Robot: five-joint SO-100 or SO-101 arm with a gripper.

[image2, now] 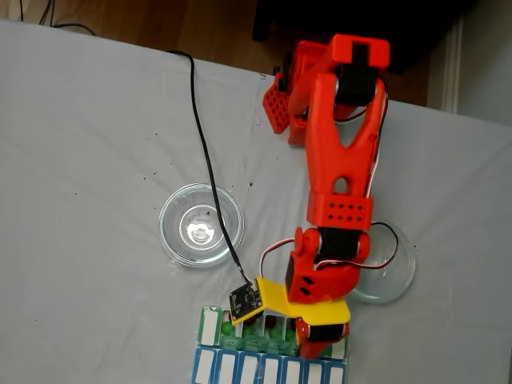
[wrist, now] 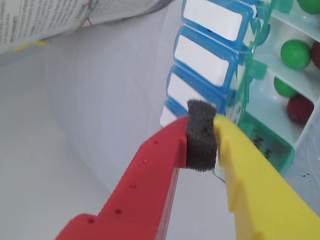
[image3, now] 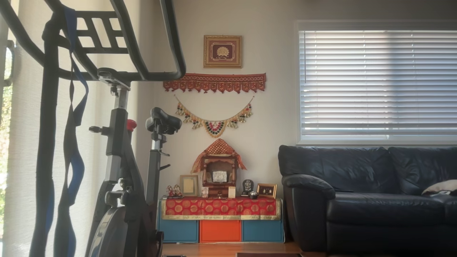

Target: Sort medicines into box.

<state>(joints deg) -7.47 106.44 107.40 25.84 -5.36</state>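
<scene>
In the wrist view we are seeing the gripper [wrist: 202, 137] with its red finger [wrist: 150, 175] and yellow finger [wrist: 250, 175] brought together on a dark foam pad [wrist: 201, 135] at the tips; no ball is showing between them, so we are reading the jaws as closed on nothing but their own padding. Just beyond the tips the box [wrist: 265, 145] is lying with its green lids tipped open, and we are finding bright green balls [wrist: 295, 54] and a dark red ball [wrist: 300, 109] sitting in its white compartments. Beside it the blue-lidded row [wrist: 205, 65] is staying shut, white labels facing up.

In the fixed view we are watching the orange arm [image2: 340, 160] reaching down over the white table [image2: 96, 160], the gripper [image2: 320, 336] hanging right over the box [image2: 210, 326] at the lower edge. A clear glass dish [image2: 172, 228] is standing to the left of the arm, a second dish [image2: 400, 276] partly hidden behind it on the right; both are looking empty.

In the other view we are looking at a room with an exercise bike [image3: 121, 160] and a black sofa [image3: 367, 192].
</scene>
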